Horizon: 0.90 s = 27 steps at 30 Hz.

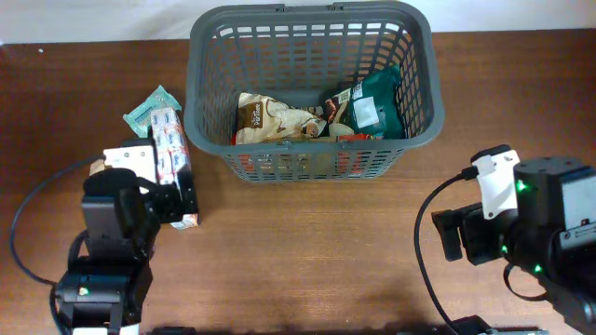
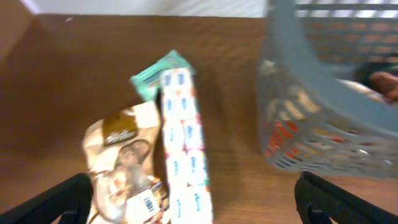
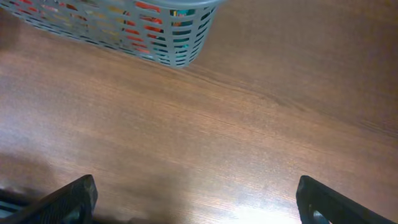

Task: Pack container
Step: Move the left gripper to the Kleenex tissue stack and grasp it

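Note:
The container (image 1: 199,112), a dark grey lattice basket, stands at the back centre and holds a beige packet (image 1: 270,119) and a green packet (image 1: 372,107). Left of it lie a long white box (image 1: 170,154) and a teal packet (image 1: 149,110). My left gripper (image 1: 154,191) hovers over the box's near end. In the left wrist view the left gripper (image 2: 199,208) is open, its fingers wide on either side of the white box (image 2: 183,149) and a beige packet (image 2: 124,162), touching neither. My right gripper (image 3: 202,205) is open over bare table, near the container's corner (image 3: 155,31).
The teal packet (image 2: 155,71) pokes out behind the white box. The container's wall (image 2: 311,81) rises right of the left gripper. The right arm (image 1: 521,223) sits at the front right, with brown wooden table between it and the container. Cables trail beside both arms.

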Each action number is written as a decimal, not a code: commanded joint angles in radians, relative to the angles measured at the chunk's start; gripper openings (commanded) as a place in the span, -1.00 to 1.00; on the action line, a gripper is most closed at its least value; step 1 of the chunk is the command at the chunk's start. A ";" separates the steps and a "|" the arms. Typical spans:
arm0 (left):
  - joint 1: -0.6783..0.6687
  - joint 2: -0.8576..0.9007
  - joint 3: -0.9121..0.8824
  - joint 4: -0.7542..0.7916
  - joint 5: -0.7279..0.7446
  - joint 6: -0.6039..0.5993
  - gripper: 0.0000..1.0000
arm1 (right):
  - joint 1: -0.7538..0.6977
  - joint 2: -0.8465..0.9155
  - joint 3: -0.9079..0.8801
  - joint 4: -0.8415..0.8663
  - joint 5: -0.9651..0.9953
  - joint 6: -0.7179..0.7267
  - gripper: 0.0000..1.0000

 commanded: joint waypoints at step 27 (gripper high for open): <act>0.477 0.467 0.019 0.224 0.247 0.136 1.00 | -0.006 0.252 -0.008 0.006 0.005 0.011 0.98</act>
